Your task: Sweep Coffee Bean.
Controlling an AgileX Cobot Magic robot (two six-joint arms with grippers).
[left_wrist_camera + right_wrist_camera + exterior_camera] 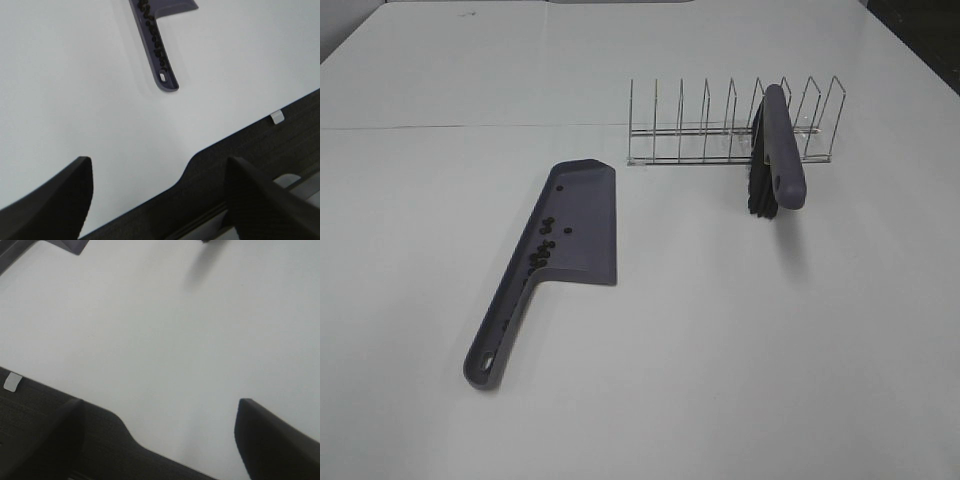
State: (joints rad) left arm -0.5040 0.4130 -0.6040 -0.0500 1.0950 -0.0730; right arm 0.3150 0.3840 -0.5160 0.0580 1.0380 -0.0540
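Note:
The grey-purple dustpan [575,215] lies flat left of the table's middle, with its handle [500,335] pointing toward the front. Several coffee beans [544,243] lie inside the pan, along its left wall near the handle. One bean [559,187] sits farther back. The brush [775,150] leans in the wire rack [730,125] with its black bristles down. Neither gripper shows in the exterior high view. My left gripper [160,200] is open and empty over the table's front edge, and the dustpan handle [161,60] lies well ahead of it. My right gripper [160,440] is open and empty over the front edge.
The white table [770,330] has a dark front edge strip [240,155] with a small white tag [277,117]. The tag also shows in the right wrist view [11,382]. A corner of the dustpan [70,245] shows in the right wrist view.

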